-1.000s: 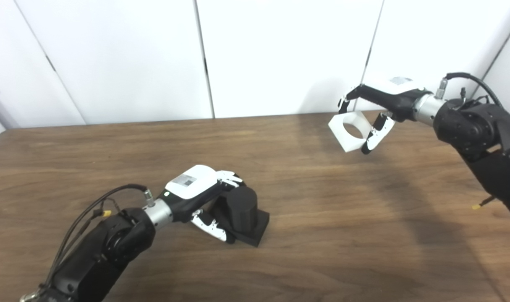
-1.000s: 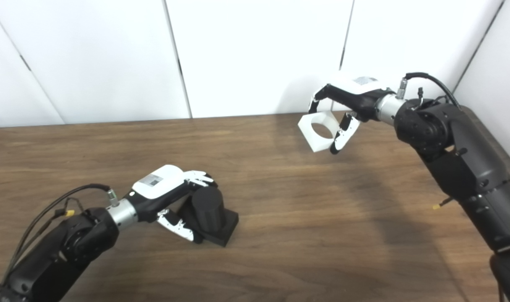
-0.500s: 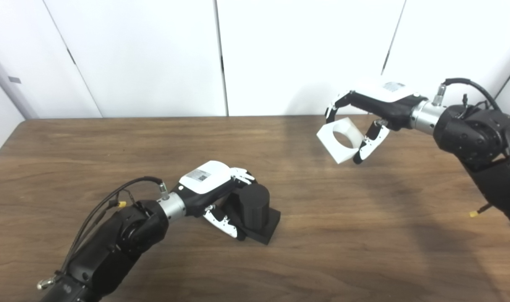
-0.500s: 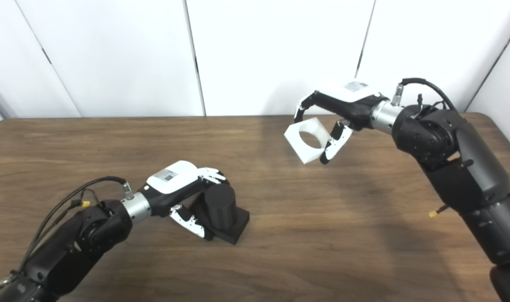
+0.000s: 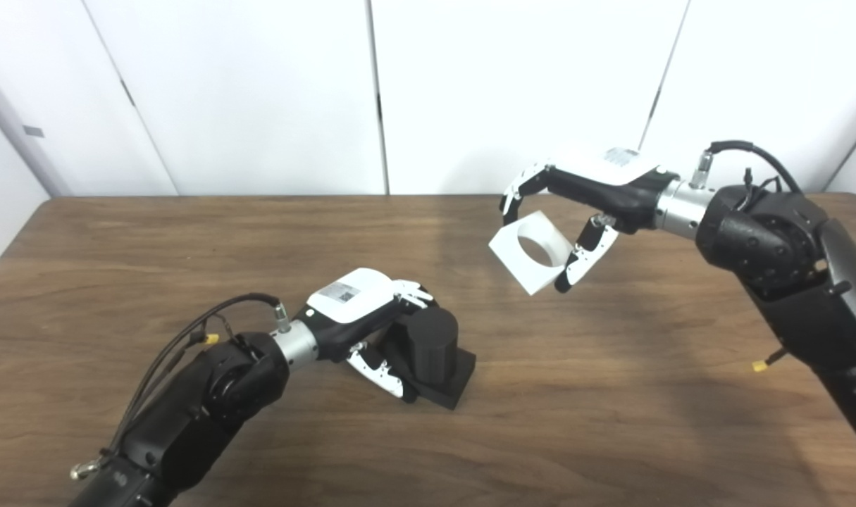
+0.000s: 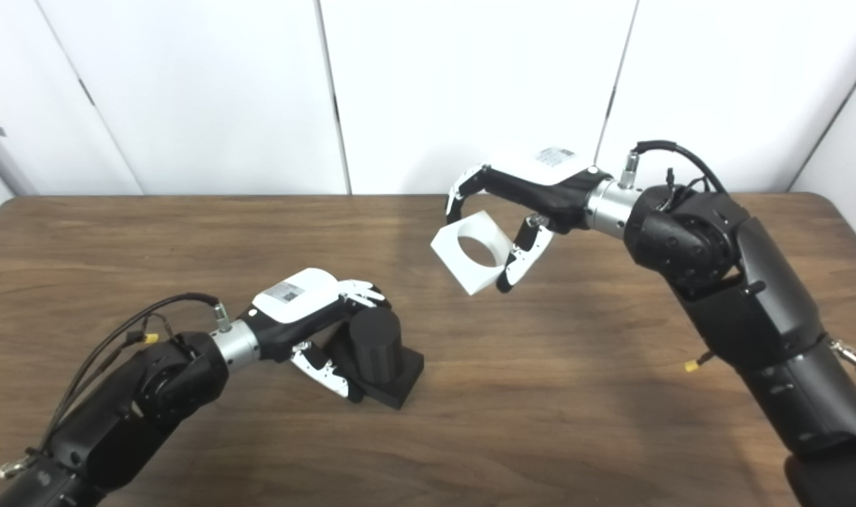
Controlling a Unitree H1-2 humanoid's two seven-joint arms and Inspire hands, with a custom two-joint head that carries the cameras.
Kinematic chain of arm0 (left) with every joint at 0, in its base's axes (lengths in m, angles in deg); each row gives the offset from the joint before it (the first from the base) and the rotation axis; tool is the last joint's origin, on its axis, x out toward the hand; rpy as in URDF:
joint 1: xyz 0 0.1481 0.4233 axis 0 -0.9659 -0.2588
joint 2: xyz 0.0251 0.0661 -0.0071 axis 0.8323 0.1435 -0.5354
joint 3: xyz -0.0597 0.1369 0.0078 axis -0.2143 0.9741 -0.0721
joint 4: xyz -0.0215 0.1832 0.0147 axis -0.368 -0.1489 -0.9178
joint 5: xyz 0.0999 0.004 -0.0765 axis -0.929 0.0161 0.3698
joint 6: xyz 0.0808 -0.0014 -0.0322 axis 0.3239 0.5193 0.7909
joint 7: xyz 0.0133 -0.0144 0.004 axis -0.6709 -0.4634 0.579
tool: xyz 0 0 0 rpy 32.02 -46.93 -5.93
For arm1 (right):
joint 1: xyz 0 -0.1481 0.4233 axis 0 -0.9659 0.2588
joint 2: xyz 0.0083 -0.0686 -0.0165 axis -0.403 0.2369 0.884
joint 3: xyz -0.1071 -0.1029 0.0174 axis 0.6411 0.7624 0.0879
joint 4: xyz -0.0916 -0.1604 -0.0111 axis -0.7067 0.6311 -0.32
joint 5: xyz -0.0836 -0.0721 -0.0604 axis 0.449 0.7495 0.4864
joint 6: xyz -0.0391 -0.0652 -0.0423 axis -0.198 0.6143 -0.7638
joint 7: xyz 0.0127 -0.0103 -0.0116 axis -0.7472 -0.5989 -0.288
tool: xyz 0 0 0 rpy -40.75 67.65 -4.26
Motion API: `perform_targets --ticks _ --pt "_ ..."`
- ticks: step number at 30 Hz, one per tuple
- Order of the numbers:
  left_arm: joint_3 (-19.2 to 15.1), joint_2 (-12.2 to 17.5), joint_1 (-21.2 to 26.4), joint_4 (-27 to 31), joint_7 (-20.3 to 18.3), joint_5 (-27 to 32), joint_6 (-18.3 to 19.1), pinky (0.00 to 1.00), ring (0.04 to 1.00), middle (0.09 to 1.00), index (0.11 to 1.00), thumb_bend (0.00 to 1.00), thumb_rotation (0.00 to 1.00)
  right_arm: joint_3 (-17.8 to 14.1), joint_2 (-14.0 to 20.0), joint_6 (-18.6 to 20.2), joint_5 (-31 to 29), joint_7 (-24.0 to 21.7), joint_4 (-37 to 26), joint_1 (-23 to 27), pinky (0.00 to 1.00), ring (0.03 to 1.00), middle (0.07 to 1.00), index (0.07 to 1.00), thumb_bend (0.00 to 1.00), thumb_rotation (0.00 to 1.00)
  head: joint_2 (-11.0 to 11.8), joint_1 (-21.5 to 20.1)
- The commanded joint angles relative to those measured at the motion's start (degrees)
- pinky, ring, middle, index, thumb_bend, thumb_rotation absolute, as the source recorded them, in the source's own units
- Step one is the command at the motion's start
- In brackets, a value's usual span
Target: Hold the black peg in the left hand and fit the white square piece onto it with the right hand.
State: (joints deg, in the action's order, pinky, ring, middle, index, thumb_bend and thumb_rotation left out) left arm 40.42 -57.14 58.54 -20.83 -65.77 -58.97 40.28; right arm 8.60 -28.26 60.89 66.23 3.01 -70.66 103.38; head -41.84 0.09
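The black peg (image 5: 433, 341), a short cylinder on a square black base, rests on the wooden table (image 5: 611, 394) left of centre. My left hand (image 5: 371, 320) is wrapped around its left side, fingers over the top and thumb low at the front. Up in the air to the right, my right hand (image 5: 582, 211) is shut on the white square piece (image 5: 530, 252), pinching it between fingers at the top and thumb (image 5: 586, 252) at the right. The piece is tilted, its round hole facing up and toward me. It hangs above and to the right of the peg, well apart from it.
White wall panels (image 5: 470, 91) stand behind the table's far edge. The brown tabletop stretches left, right and toward me. A small yellow-tipped cable end (image 5: 760, 365) sticks out of my right forearm.
My right hand has carried the white piece left and slightly higher, nearer the peg. The left hand keeps its hold on the peg. The camera has also shifted.
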Motion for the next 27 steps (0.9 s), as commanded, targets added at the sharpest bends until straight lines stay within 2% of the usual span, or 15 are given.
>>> perform_targets --ticks 1,10,24,27 --pt "2.3 -0.2 -1.6 -2.1 -5.0 -3.2 3.4 0.73 0.887 0.838 0.49 0.52 0.07 -0.9 -0.1 -1.4 -1.0 0.8 -1.4 3.2 0.81 0.785 0.743 0.477 0.52 0.13 0.0 0.1" --pt "2.2 -0.4 -1.5 -2.3 -5.0 -3.2 3.6 0.73 0.891 0.838 0.49 0.52 0.07 0.3 -2.9 0.2 -1.4 -1.5 -3.8 3.6 0.83 0.786 0.738 0.478 0.52 0.13 -0.1 0.5" --pt "2.1 -0.6 -1.6 -2.0 -4.9 -3.3 3.7 0.73 0.89 0.834 0.49 0.52 0.07 2.1 -5.9 -1.2 -1.4 -2.3 -3.0 3.4 0.82 0.778 0.736 0.477 0.52 0.13 -0.3 1.2" --pt "2.1 -0.4 -1.6 -1.7 -5.0 -3.5 3.8 0.72 0.887 0.832 0.49 0.52 0.07 2.4 -6.3 -0.5 -1.2 -2.8 -3.3 3.6 0.83 0.783 0.736 0.477 0.52 0.13 -0.5 1.2"
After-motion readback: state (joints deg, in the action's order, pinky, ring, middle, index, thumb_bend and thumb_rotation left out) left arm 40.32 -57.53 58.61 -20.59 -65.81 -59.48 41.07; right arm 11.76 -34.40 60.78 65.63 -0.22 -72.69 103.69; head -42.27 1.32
